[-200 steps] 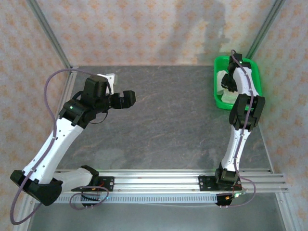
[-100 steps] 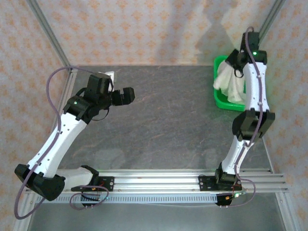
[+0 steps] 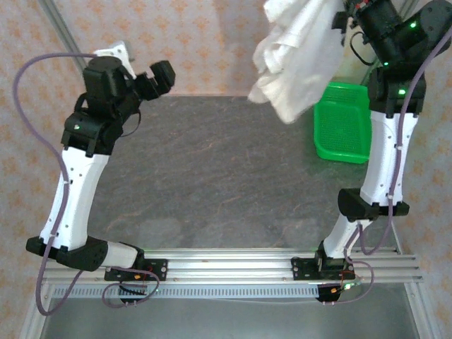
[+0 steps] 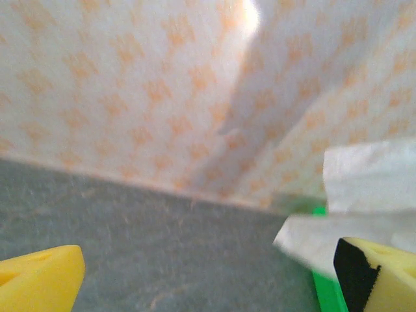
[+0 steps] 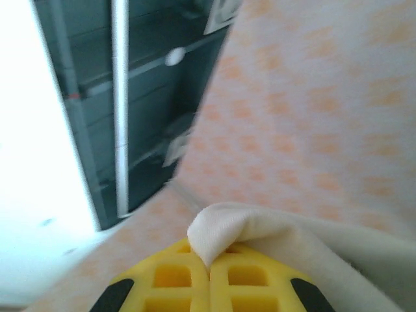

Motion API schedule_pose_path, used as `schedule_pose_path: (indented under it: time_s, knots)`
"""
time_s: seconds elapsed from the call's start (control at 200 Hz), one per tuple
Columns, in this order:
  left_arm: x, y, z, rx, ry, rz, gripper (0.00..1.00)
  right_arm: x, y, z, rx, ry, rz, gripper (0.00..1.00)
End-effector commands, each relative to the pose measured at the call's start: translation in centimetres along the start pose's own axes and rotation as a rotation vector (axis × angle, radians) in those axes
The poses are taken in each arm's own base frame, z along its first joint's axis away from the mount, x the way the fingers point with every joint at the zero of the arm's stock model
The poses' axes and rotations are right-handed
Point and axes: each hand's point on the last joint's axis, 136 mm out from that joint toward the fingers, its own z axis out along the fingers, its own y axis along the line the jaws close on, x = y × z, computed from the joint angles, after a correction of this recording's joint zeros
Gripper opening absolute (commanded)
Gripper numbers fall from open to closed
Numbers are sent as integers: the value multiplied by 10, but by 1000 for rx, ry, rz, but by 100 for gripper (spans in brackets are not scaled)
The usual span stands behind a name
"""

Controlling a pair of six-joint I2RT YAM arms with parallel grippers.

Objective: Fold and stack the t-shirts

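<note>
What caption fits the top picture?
Right gripper holds the off-white t-shirt high near the green basket; left gripper hangs open.

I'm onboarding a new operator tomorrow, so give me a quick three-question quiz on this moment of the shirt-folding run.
1. True or false: the t-shirt lies spread flat on the table.
2. Multiple choice: the right jaws are A) open and empty, B) shut on a fold of the t-shirt, C) shut on a cable.
3. Fill in the blank: the left jaws stand ___ and hold nothing.

Key
1. False. It hangs bunched in the air above the table's far side, held by the right jaws.
2. B. The right wrist view shows cloth pinched between the closed yellow tips.
3. open
</note>
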Motion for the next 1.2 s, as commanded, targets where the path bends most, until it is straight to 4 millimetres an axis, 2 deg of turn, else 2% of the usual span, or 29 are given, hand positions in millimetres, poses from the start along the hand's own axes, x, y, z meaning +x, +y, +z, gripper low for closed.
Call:
schedule_pose_path:
  time_s: [0.0,0.08,0.19,0.28,0.35,0.46,0.465,0.48,0.565,0.635,0.726,0.831,0.916,0.996,1.091,1.196]
  knots:
    - [-33,10,-27,-63,-99,33,100,37,21,25,-178,128,217,0]
    - [-41,15,-43,-89,-130,62,100,79,16,42,-192,240,304,0]
    - [-40,28,-60,-146,-140,87,100,138,-10,59,-157,401,430,0]
    - [-29,36,-67,-165,-126,97,100,175,-50,59,-73,483,546,0]
    - [-14,43,-68,-174,-94,103,100,195,-100,48,28,478,624,0]
    - [16,55,-61,-189,-22,98,100,216,-198,6,255,435,735,0]
    - [17,55,-61,-188,-18,97,100,219,-209,0,277,430,747,0]
    - [22,55,-59,-183,-7,95,100,220,-215,-4,292,423,754,0]
    - [55,57,-47,-154,75,83,98,229,-283,-54,449,373,809,0]
    - [89,55,-35,-141,158,95,98,241,-326,-96,582,364,840,0]
    - [137,51,-20,-132,272,115,98,254,-366,-139,701,366,856,0]
    - [192,52,-5,-120,407,79,98,260,-397,-180,827,377,814,9]
    - [231,59,2,-124,499,23,98,264,-411,-204,923,432,733,14]
    - [263,72,5,-165,573,-10,98,263,-419,-224,1037,483,637,35]
    - [293,83,7,-191,648,-31,97,257,-413,-242,1141,525,520,52]
    - [320,85,12,-185,713,-64,97,253,-387,-250,1180,616,341,71]
